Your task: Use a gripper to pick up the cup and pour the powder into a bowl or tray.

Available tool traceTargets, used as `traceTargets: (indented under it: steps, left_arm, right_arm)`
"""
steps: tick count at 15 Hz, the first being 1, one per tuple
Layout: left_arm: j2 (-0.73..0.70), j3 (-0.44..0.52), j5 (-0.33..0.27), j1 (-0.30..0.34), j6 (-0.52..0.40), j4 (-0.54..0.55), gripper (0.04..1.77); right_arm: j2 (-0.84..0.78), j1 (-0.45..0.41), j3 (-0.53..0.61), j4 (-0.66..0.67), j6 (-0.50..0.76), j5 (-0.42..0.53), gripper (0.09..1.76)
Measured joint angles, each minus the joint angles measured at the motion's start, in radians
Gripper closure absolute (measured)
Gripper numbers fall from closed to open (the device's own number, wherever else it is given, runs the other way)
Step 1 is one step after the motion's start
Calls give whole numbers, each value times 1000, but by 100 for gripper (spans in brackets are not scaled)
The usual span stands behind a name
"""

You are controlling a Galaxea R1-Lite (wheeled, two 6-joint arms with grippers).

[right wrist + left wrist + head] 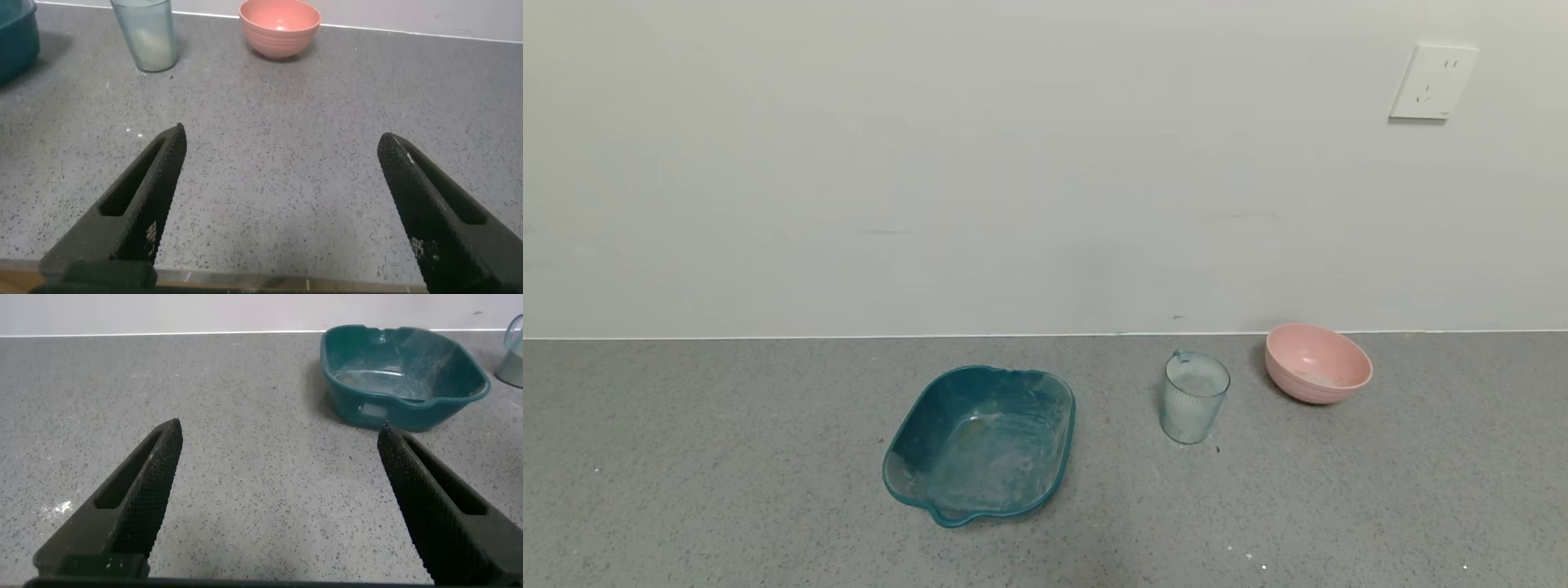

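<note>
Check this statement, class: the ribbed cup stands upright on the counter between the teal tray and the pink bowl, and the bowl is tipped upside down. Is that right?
Not quite. The pink bowl sits upright, mouth up, as the head view shows. The rest holds: the cup stands upright between the teal tray and the bowl.

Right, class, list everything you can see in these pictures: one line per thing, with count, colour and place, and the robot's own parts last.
Ribbed clear glass cup: one, faint blue-green, standing between tray and bowl.
Whitish powder: small amount, pale, inside the cup.
Round pink bowl: one, pale pink, by the wall, on the cup's right.
Squarish translucent teal tray: one, teal, on the cup's left.
Speckled countertop: one, grey.
Wall socket: one, white, upper right.
Left tool: one, black, open, facing the tray.
Right tool: one, black, open, facing cup and bowl.
</note>
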Motion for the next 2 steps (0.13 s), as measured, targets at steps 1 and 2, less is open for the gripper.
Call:
traceTargets:
  steps: [1,2]
  left_arm:
    - [0,0,0,0,0,0,9]
    - [0,0,0,0,0,0,9]
  right_arm:
    - [0,0,0,0,0,0,15]
    - [0,0,0,0,2,-1,15]
